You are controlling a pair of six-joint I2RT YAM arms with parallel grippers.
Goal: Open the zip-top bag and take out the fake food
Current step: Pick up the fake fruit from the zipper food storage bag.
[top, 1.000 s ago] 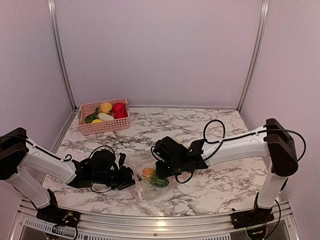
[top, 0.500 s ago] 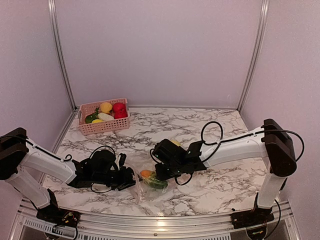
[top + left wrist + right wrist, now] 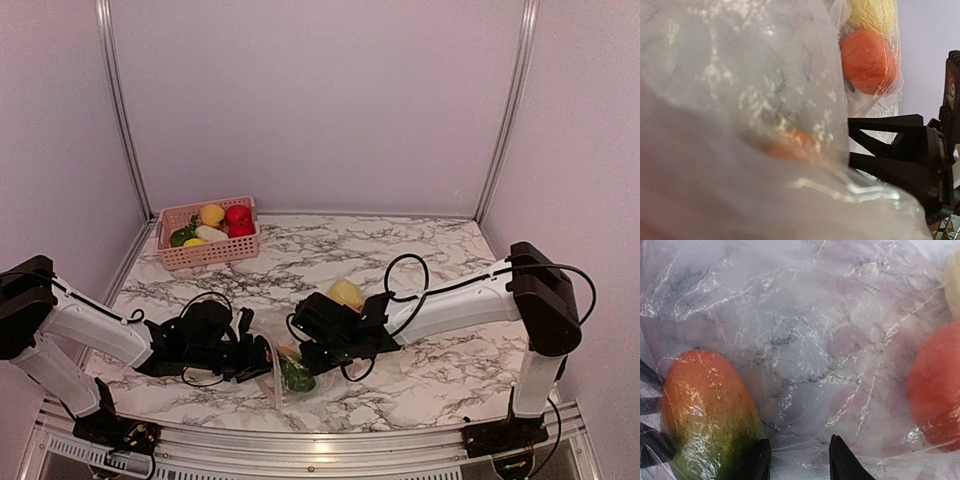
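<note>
Marble table (image 3: 420, 250), pink basket (image 3: 205, 256) at back left. At front centre the left gripper (image 3: 252, 357) touches the bag (image 3: 275, 387), plastic hiding whether it grips. Inside lies fake food (image 3: 296, 377). The right gripper (image 3: 800, 460) meets the film, fingers apart.

Marbled table (image 3: 440, 370) bears a pink basket (image 3: 208, 256) far left, zip-top bag (image 3: 281, 386) near front

Pale lilac walls (image 3: 320, 100); aluminium corner posts (image 3: 505, 110); white, grey-veined marble surface (image 3: 400, 250); metal rail (image 3: 300, 452) along near edge.
</note>
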